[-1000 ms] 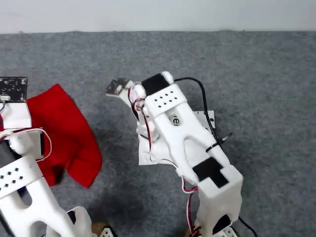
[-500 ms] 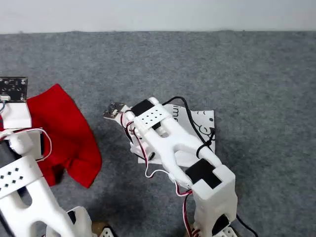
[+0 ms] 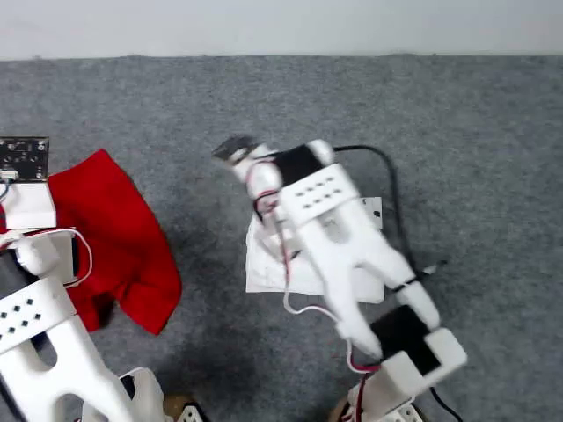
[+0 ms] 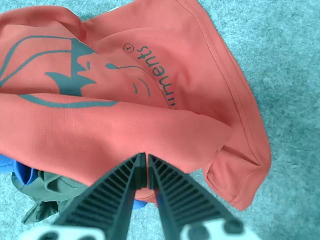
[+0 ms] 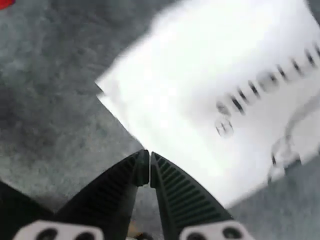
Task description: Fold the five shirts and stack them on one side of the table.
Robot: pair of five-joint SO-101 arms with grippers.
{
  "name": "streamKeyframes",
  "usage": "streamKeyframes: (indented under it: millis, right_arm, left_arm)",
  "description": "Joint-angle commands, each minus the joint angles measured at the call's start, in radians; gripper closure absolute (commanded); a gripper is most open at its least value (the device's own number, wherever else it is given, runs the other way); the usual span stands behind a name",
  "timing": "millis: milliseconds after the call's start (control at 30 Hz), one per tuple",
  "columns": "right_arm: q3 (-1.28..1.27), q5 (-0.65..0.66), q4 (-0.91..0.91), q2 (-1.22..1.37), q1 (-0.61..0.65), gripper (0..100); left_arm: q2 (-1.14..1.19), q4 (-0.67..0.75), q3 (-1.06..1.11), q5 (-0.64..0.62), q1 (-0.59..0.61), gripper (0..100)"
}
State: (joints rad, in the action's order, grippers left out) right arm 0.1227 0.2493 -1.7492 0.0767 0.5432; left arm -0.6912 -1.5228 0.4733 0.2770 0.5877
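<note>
Red shirt (image 4: 150, 100), white shirt (image 5: 210, 90), grey desk (image 3: 457, 132).
Left fingers (image 4: 139, 164) pressed together, red shirt beneath them; right fingers (image 5: 142, 162) pressed together, white shirt's edge just ahead.

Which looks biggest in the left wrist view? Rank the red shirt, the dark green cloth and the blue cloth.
1. red shirt, by far.
2. dark green cloth.
3. blue cloth: both are small slivers mostly hidden under the red shirt, but more of the green shows.

Left shirt (image 3: 114, 237) lies at the left of the table (image 3: 457, 132), on top of other garments (image 4: 37, 192). Centre shirt (image 3: 264, 268) lies mid-table, well apart to its right, with the right arm (image 3: 352, 255) stretched over its right half.
</note>
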Motion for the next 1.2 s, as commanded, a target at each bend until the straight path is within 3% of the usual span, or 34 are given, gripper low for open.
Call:
streamKeyframes:
  millis: [0,133,333,500,767,1000,1067,1167]
  right_arm:
    - [0.009,-0.011,-0.045,-0.102,-0.117,99.0]
    - [-0.100,-0.009,-0.028,-0.168,-0.236,97.2]
    - [-0.336,-0.018,0.030,-0.209,-0.323,73.1]
    - [-0.459,-0.080,0.225,-0.197,-0.381,72.9]
    - [-0.580,-0.129,0.473,-0.087,-0.375,72.9]
    - [-0.566,-0.129,0.479,0.136,-0.378,73.4]
    - [-0.566,-0.127,0.466,0.176,-0.377,77.4]
    - [-0.566,-0.120,0.467,0.191,-0.375,91.6]
  left_arm:
    - [-0.025,0.017,-0.007,-0.006,-0.002,98]
    - [-0.025,0.011,-0.007,-0.005,-0.003,98]
    - [-0.021,0.018,-0.015,0.006,-0.008,98]
    - [-0.018,0.014,-0.007,0.077,-0.006,98]
    - [-0.017,0.012,-0.004,0.083,-0.008,98]
    - [-0.017,0.018,0.062,0.083,-0.008,98]
    - [-0.017,0.018,0.076,0.084,-0.008,98]
    - [-0.017,0.018,0.082,0.084,-0.008,98]
